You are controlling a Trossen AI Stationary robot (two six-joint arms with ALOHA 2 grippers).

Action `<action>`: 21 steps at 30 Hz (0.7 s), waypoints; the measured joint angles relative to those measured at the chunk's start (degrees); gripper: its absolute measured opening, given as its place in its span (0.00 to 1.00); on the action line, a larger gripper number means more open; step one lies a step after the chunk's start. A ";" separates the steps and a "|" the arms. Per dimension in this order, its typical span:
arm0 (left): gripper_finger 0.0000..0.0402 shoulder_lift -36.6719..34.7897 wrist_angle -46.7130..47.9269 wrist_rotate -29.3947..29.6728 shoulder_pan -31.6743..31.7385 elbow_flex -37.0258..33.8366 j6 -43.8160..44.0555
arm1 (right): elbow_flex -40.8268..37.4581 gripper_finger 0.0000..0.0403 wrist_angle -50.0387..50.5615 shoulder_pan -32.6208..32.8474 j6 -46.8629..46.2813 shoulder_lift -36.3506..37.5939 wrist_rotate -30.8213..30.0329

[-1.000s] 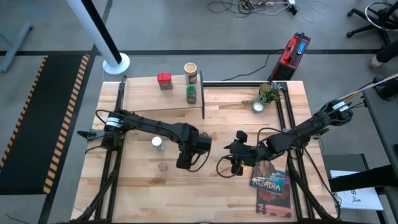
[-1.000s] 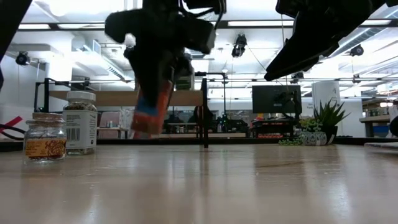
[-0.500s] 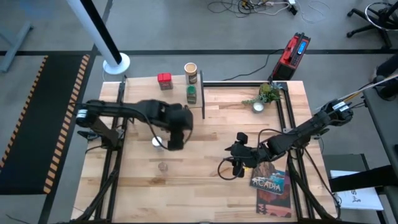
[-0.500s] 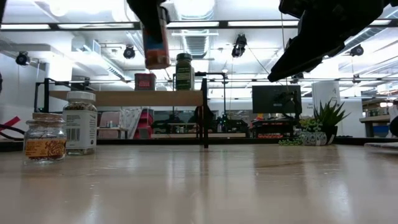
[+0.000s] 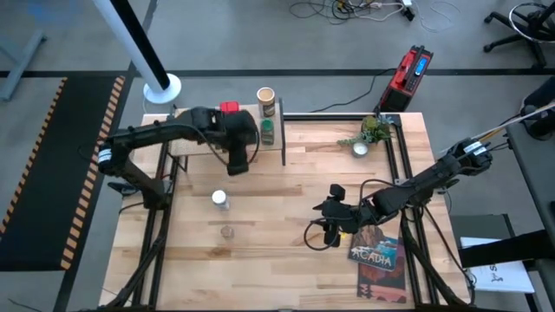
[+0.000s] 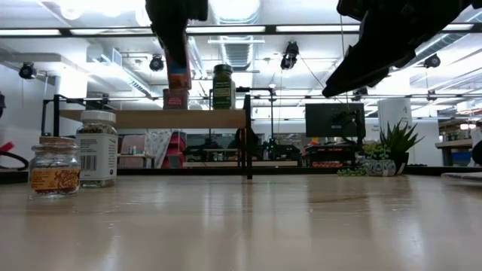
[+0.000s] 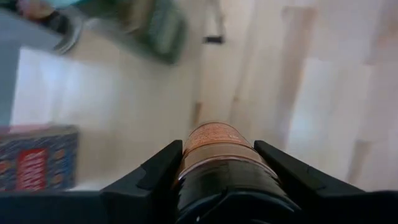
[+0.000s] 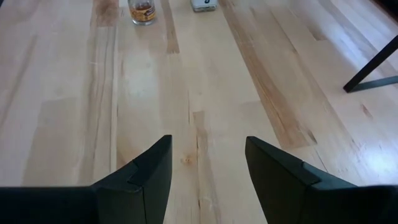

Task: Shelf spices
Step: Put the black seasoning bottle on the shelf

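Left gripper [image 5: 232, 149]: clamped on a brown spice jar [image 7: 214, 142], dark cap end between the fingers, jar's long axis running straight out along the gripper. Held high over the table, at shelf level in the low view.
Shelf [image 6: 181, 118]: light wood top on black legs, at the table's far edge. Already on it: red square tin [image 5: 229, 109], tan canister [image 5: 266, 100], green-lidded jar [image 5: 267, 131].
Key relation: carried jar sits just at the shelf's near edge, beside the red tin; free shelf top lies ahead and to the left of the tin. Exact overlap w/ shelf unclear – arm hides it from above.
Still on table: white-capped jar [image 5: 220, 199] and a small clear jar [image 5: 227, 231], both nearer the left arm.
Right gripper [image 8: 205, 168]: fingers spread, nothing in them; parked low by the Acadia book [image 5: 375, 254], well apart from shelf.
Next, prob.: ease the jar forward, stand it upright, let go.
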State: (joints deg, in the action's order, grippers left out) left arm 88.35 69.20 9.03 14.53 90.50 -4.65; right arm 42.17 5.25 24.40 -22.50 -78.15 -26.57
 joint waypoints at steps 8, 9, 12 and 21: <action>0.44 0.48 0.76 -2.63 9.40 -0.02 -6.78 | -0.50 0.45 -0.06 0.24 -0.07 0.00 0.00; 0.44 0.49 0.78 -2.66 10.21 -0.02 -7.48 | -0.57 0.45 -0.05 0.24 -0.04 0.00 0.00; 0.44 0.49 0.76 -5.39 12.86 -0.02 -9.63 | -0.61 0.45 -0.05 0.24 -0.04 0.00 0.00; 0.44 0.51 0.76 -11.81 19.21 -0.15 -13.49 | -0.61 0.45 -0.17 0.24 -0.04 0.00 0.00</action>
State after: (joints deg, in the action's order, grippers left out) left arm 88.86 69.95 -2.78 33.74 90.35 -18.14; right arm 41.56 5.08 24.64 -22.55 -78.15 -26.57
